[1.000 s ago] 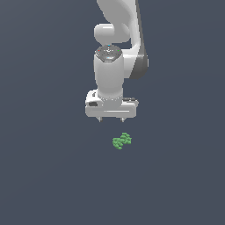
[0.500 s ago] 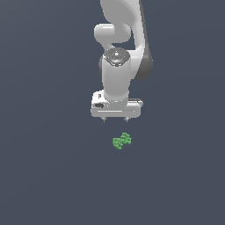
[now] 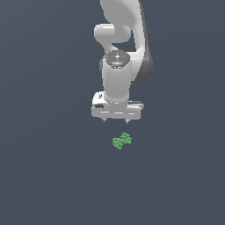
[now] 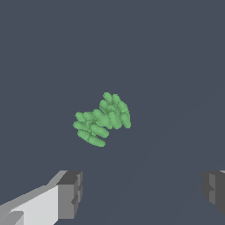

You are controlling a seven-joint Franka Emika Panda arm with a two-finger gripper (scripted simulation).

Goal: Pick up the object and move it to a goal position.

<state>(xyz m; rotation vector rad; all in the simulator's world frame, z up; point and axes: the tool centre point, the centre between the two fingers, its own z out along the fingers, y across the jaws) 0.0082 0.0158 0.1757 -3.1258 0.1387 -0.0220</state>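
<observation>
The object [image 3: 121, 140] is a small bright green lumpy cluster lying on the dark grey floor, just below the gripper in the exterior view. In the wrist view the object [image 4: 102, 118] shows as an elongated bunch of green beads beyond the fingertips. My white gripper [image 3: 116, 120] hangs above it, pointing down, with its jaws wide apart and empty. One grey finger pad [image 4: 70, 194] shows on one side and the other pad [image 4: 214, 191] at the opposite edge. The gripper does not touch the object.
The floor [image 3: 52, 176] is a plain dark grey surface. The white arm [image 3: 123, 39] rises behind the gripper. No goal marker shows.
The gripper has moved down and slightly toward the exterior view's right, closer to the green object. The object has not moved. The jaws stay open.
</observation>
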